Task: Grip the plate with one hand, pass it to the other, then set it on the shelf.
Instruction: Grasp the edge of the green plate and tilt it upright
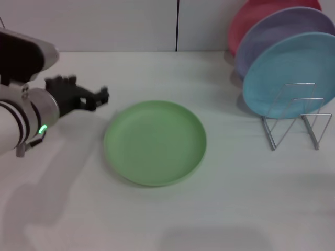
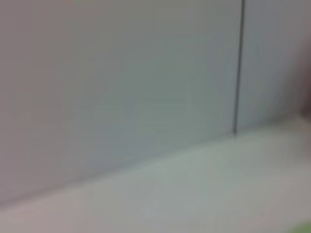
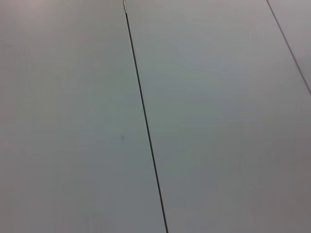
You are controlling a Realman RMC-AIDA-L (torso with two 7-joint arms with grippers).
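The light green plate [image 1: 154, 142] lies flat on the white table in the middle of the head view. My left gripper [image 1: 101, 96], black, on the white and silver arm with a green light, hovers just left of the plate's far left rim and holds nothing. A sliver of green shows at a corner of the left wrist view [image 2: 304, 227]. The silver wire shelf [image 1: 296, 117] stands at the right, its front loops free. My right arm and gripper are out of view; the right wrist view shows only a grey panelled wall.
A turquoise plate [image 1: 290, 73], a lavender plate [image 1: 282, 31] and a pink plate [image 1: 256, 15] stand upright in the back of the shelf. A grey wall with a dark seam [image 1: 177, 25] runs behind the table.
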